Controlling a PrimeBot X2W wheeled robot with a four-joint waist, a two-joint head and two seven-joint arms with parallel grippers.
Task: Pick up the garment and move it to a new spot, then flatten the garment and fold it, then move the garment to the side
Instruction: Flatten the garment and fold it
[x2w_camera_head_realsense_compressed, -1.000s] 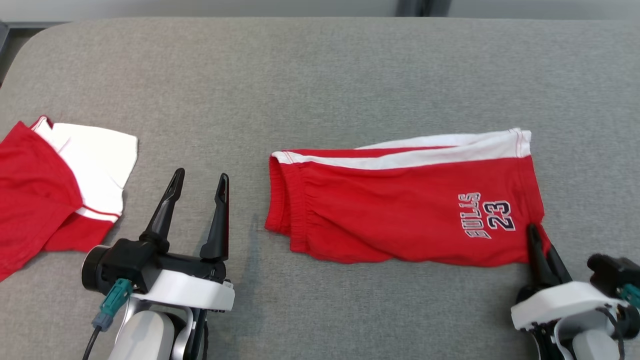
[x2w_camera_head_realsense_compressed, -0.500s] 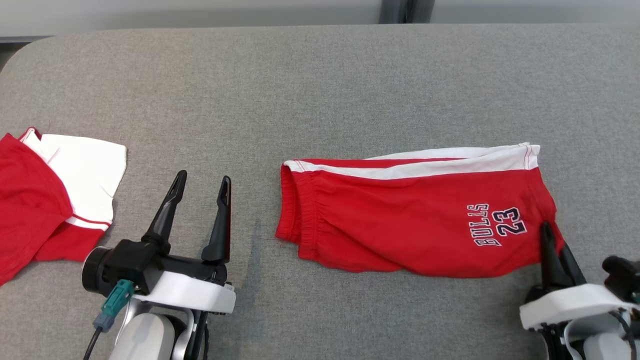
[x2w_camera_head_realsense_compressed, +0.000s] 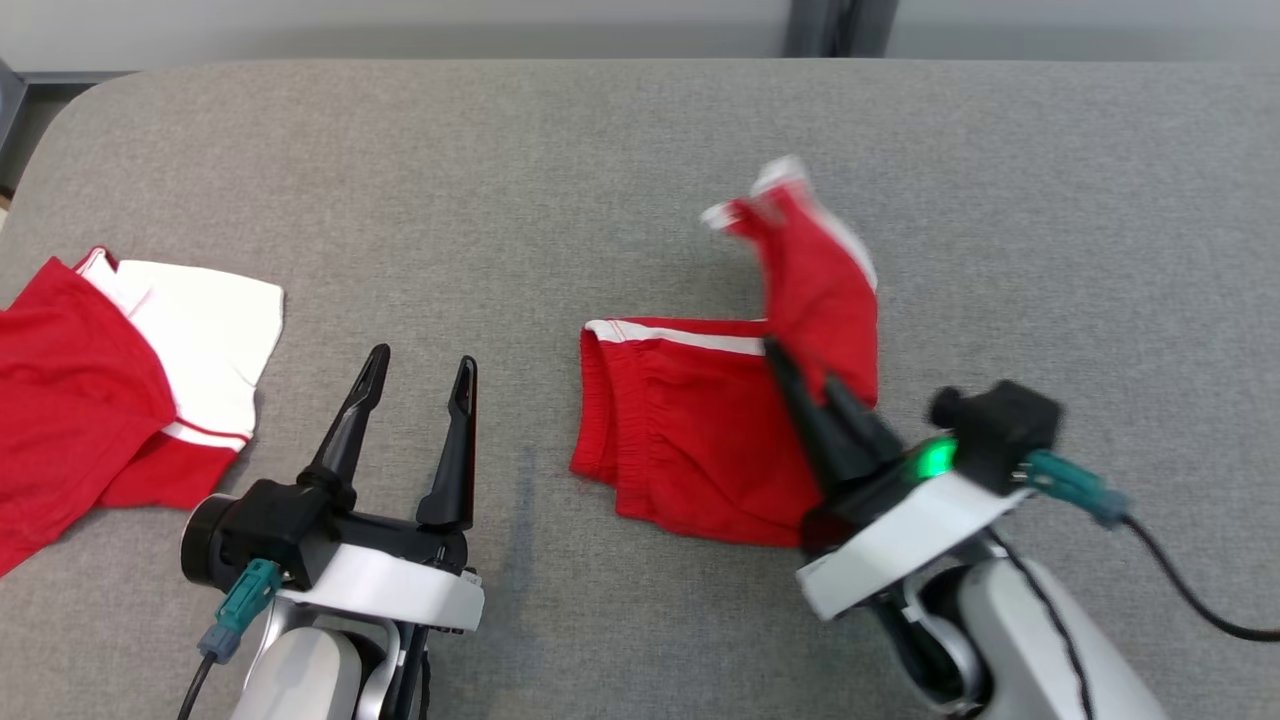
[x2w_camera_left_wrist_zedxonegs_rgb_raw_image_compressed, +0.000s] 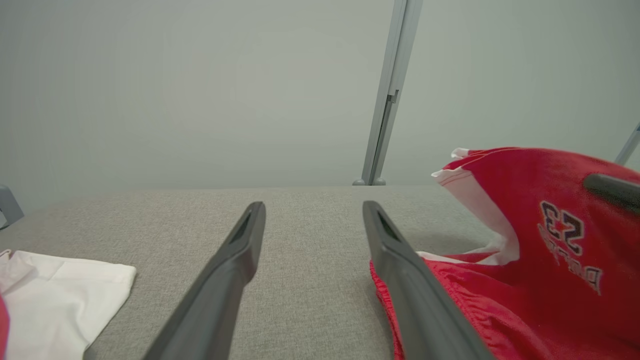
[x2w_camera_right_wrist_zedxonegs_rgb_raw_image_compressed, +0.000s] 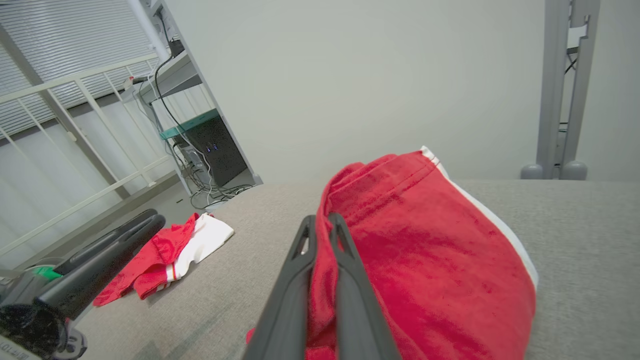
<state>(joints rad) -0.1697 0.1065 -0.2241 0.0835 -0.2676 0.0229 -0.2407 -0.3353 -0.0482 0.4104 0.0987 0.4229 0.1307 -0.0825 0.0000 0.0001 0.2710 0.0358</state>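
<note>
The garment (x2w_camera_head_realsense_compressed: 690, 430) is a pair of red shorts with white trim, lying mid-table. Its right end (x2w_camera_head_realsense_compressed: 820, 270) is lifted and swung over to the left, blurred with motion. My right gripper (x2w_camera_head_realsense_compressed: 800, 365) is shut on that lifted hem; the right wrist view shows the red cloth (x2w_camera_right_wrist_zedxonegs_rgb_raw_image_compressed: 425, 260) pinched between the fingers (x2w_camera_right_wrist_zedxonegs_rgb_raw_image_compressed: 345, 280). In the left wrist view the raised flap (x2w_camera_left_wrist_zedxonegs_rgb_raw_image_compressed: 545, 220) shows its number print. My left gripper (x2w_camera_head_realsense_compressed: 420, 365) hovers open left of the shorts, nothing between its fingers (x2w_camera_left_wrist_zedxonegs_rgb_raw_image_compressed: 240, 250).
A second red and white garment (x2w_camera_head_realsense_compressed: 110, 370) lies crumpled at the table's left edge. The grey cloth-covered table (x2w_camera_head_realsense_compressed: 500, 180) has a rounded far-left corner. A grey post (x2w_camera_left_wrist_zedxonegs_rgb_raw_image_compressed: 385, 95) stands behind the far edge.
My right gripper has lifted the shorts' right end and carried it leftward over the rest of the garment. The left gripper stays as it was. The head camera shifted slightly.
</note>
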